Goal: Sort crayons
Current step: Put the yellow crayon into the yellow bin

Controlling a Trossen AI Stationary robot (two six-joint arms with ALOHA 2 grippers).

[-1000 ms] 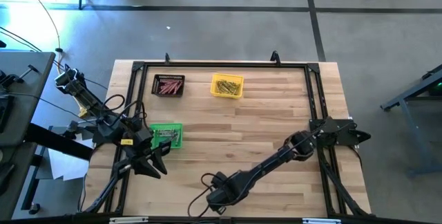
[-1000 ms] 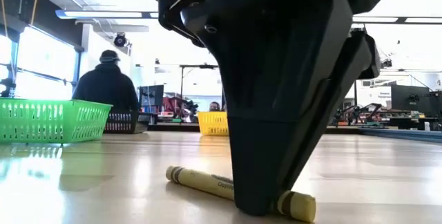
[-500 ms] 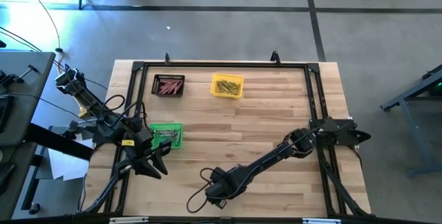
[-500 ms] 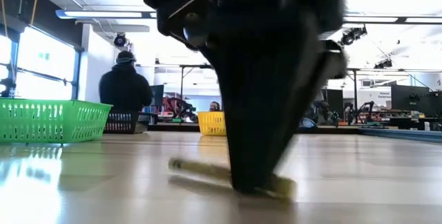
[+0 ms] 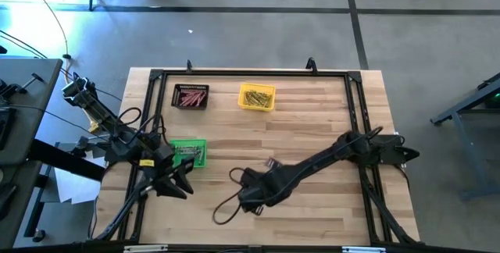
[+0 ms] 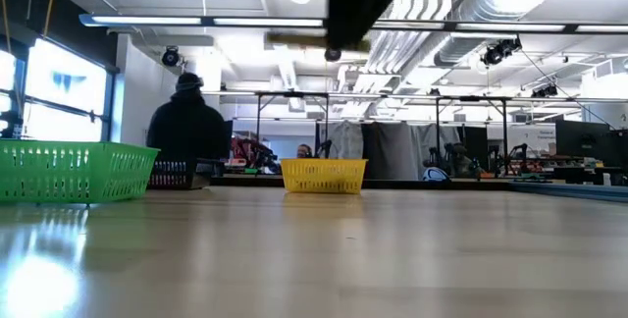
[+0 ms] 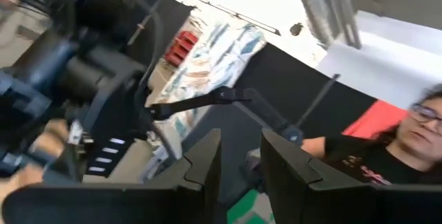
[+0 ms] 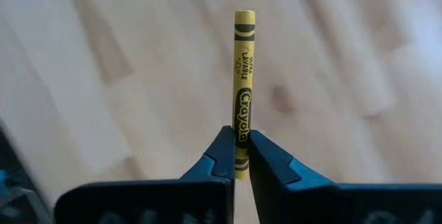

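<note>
My right gripper [image 8: 238, 156] is shut on a yellow crayon [image 8: 244, 79] with a black-printed wrapper. In the high view it is near the table's front middle [image 5: 248, 184]. In the low view it is high above the table [image 6: 345, 43], and the crayon [image 6: 289, 38] is a blurred level streak. My left gripper [image 5: 178, 181] is open and empty beside the green bin [image 5: 187, 153]. A black bin [image 5: 190, 97] with red crayons and a yellow bin [image 5: 257, 97] with yellow crayons stand at the far side. My right gripper pinches the yellow crayon near one end [image 8: 242, 141] between its two fingertips [image 8: 222, 151]. The fingers come from above and lie across the crayon. Most of its length sticks out past them. The crayon is about level and lifted clear of the table.
A black frame [image 5: 250, 72] runs around the wooden table top. A cable loop [image 5: 223, 210] lies near the front edge. Bare wood shows at the middle and right. A person in dark clothes [image 6: 186, 127] stands beyond the far edge; another person [image 7: 407, 134] shows in the left wrist view.
My right gripper has gone up and toward the table's far edge, still shut on the yellow crayon. The crayon, which lay on the table under the fingers, is now lifted clear and stays about level.
</note>
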